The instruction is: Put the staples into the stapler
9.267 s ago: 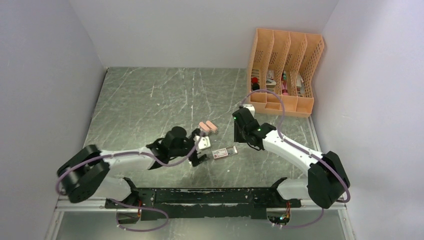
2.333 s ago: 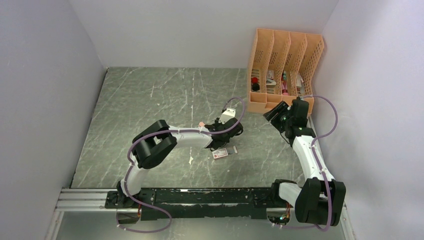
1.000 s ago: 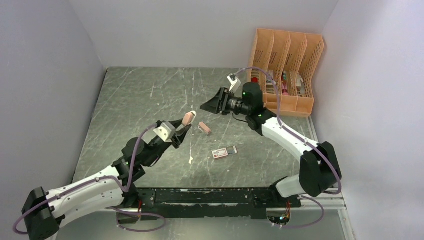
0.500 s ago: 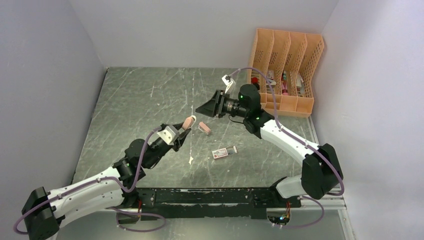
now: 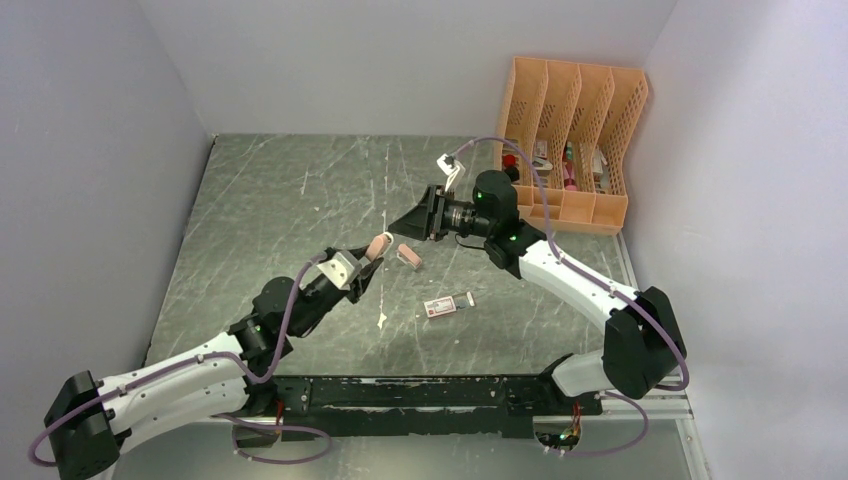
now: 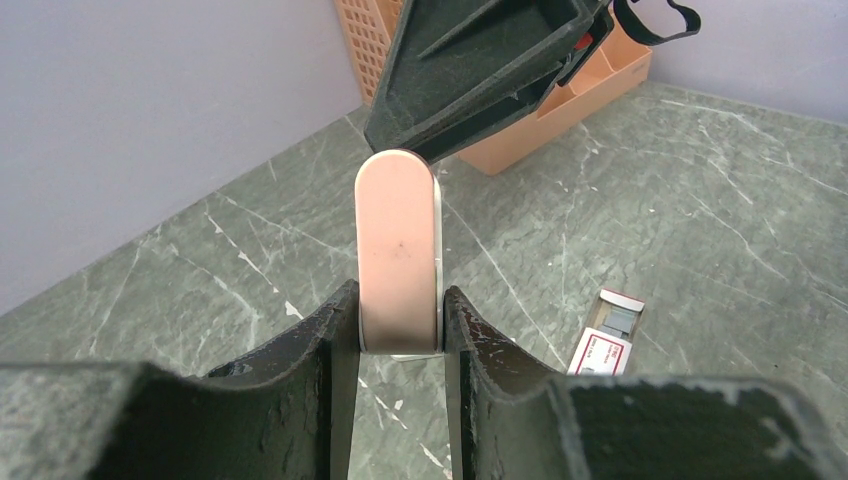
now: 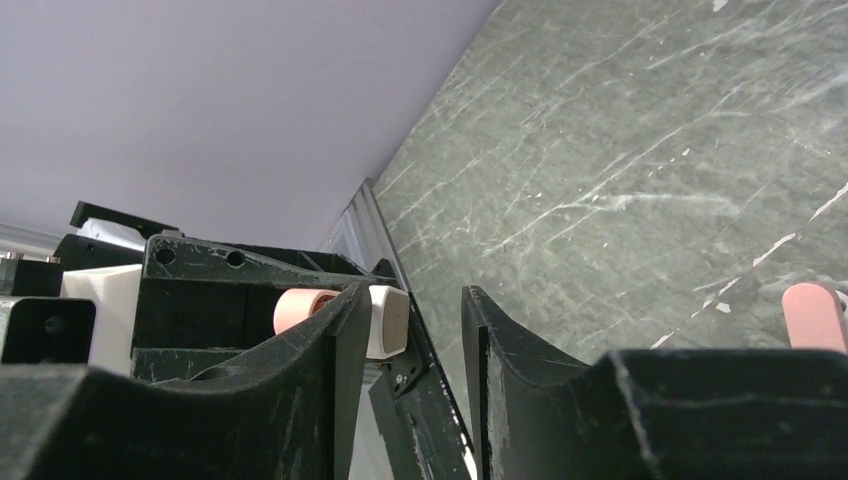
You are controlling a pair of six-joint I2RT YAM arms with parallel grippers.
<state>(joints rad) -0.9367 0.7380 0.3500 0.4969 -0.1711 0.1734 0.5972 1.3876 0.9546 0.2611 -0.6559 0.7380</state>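
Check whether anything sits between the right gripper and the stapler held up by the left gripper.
Nothing visible. The right gripper, jaws open, sits right at the free end of the stapler clamped in the left gripper. The second stapler and the staples box lie lower, on the table.

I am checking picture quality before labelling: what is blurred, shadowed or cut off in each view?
Top view: soft light, faint shadows on the grey marbled table, no glare. Left wrist view: salmon-pink mini stapler sharp, left gripper's near parts soft. Right wrist view: second pink stapler cut by the right edge.
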